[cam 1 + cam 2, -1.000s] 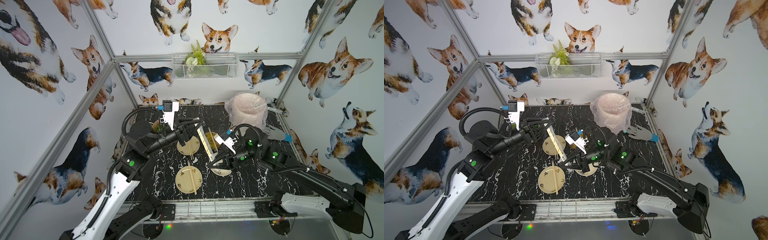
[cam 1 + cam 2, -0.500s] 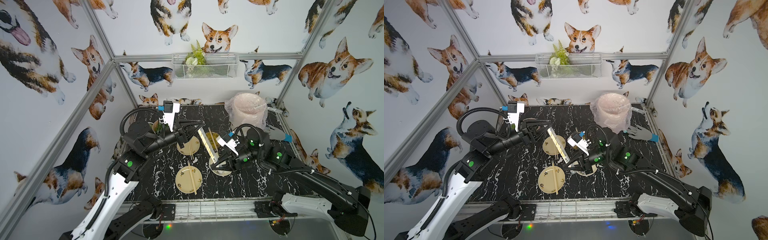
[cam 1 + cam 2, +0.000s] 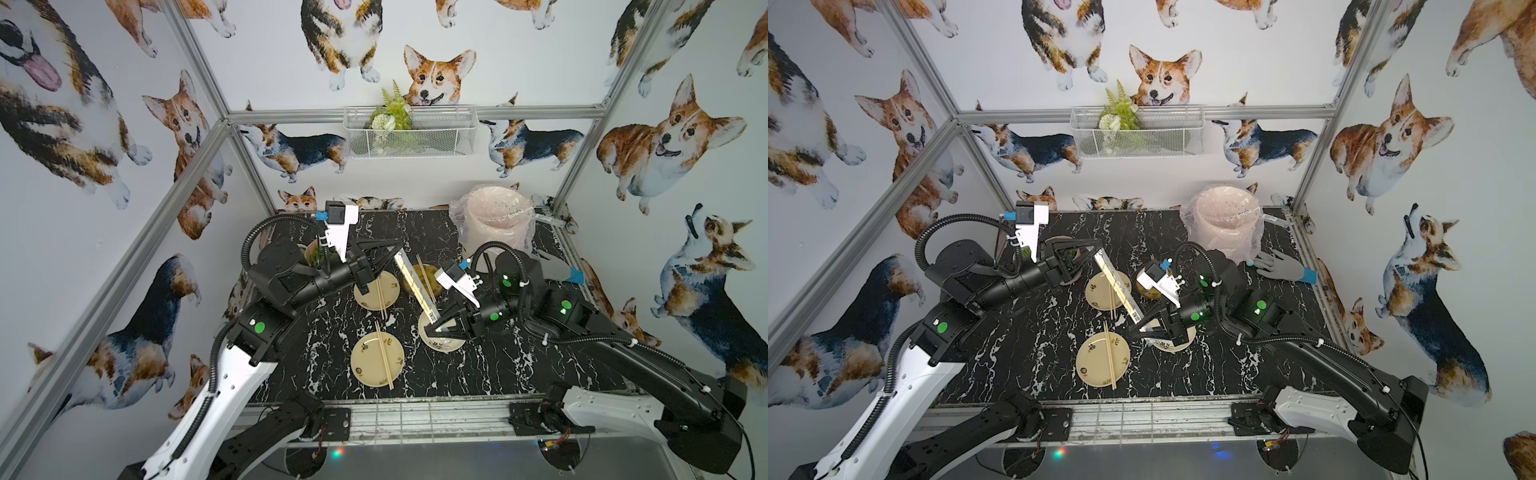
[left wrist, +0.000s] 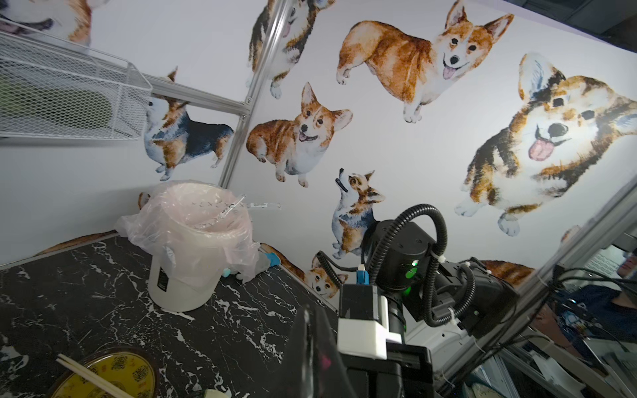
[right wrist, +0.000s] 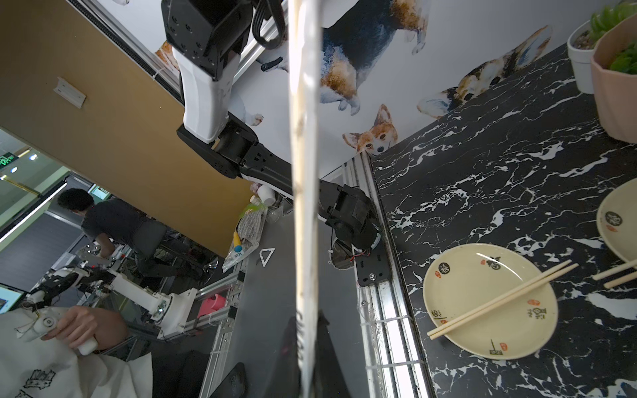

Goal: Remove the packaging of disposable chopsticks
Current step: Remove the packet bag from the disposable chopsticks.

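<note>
Left claw (image 3: 399, 251) pinches one end of the packaging (image 3: 415, 286); right claw (image 3: 432, 327) clamps the other, sleeve straight between them.

Your left arm (image 3: 291, 278) and right arm (image 3: 557, 307): black joints (image 3: 276, 338), white lower links (image 3: 216, 395), green dots (image 3: 259, 328), a ribbed black hose (image 3: 959, 217) and white camera block (image 3: 340, 232) each. Your left gripper (image 3: 400, 252) and right gripper (image 3: 430, 328) are black triangles.
</note>
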